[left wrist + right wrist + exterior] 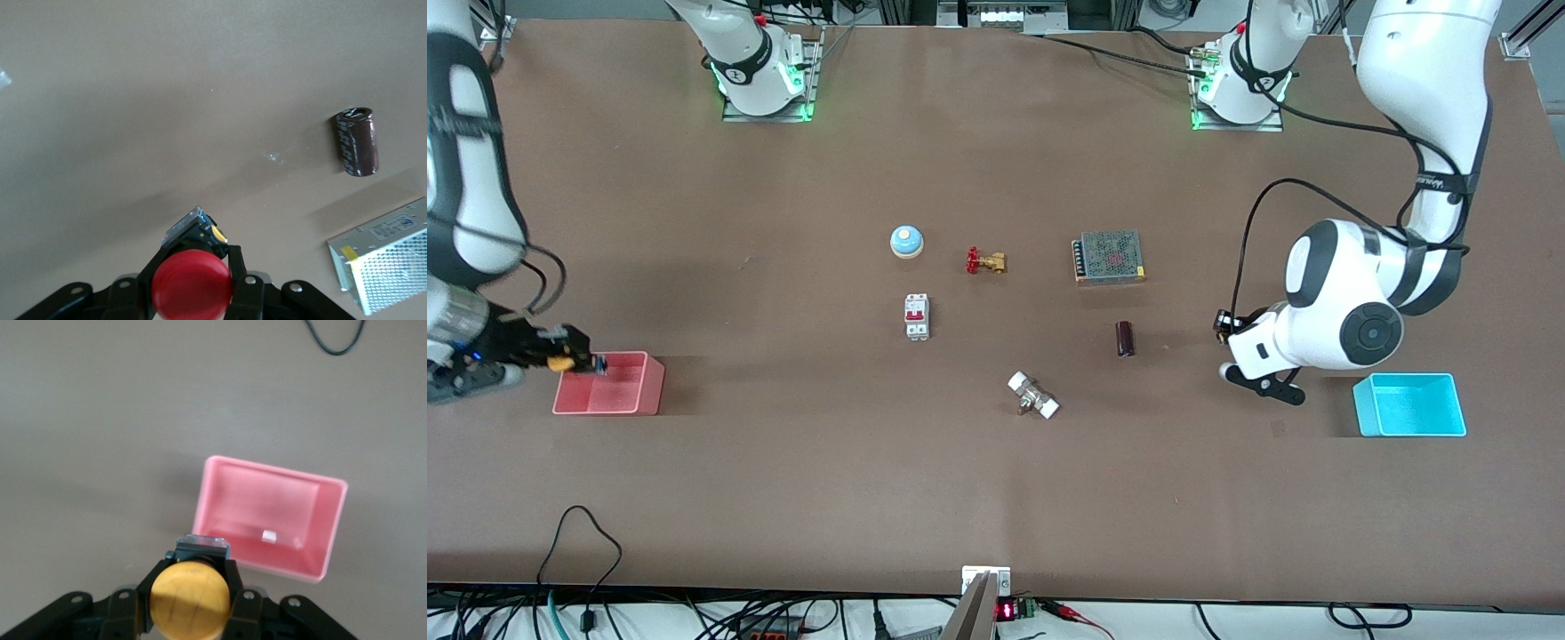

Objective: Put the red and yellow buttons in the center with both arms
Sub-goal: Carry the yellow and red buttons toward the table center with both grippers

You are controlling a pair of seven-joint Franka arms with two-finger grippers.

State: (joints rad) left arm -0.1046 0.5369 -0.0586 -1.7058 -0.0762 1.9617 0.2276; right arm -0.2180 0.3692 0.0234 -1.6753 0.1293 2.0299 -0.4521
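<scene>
The left gripper point(192, 283) hangs over bare tabletop point(996, 498) between the blue bin point(1409, 405) and the dark capacitor point(1125, 339), its fingers closed on the red button point(192, 285), which fills the space between them in the left wrist view. The perforated metal power supply point(1110, 257) lies farther from the front camera than the capacitor. The right gripper point(192, 597) is over the rim of the pink bin point(609, 384) at the right arm's end of the table, clamped on the yellow button point(191, 599). A small pale glint of light shows inside the pink bin. Neither button is at the table's center.
</scene>
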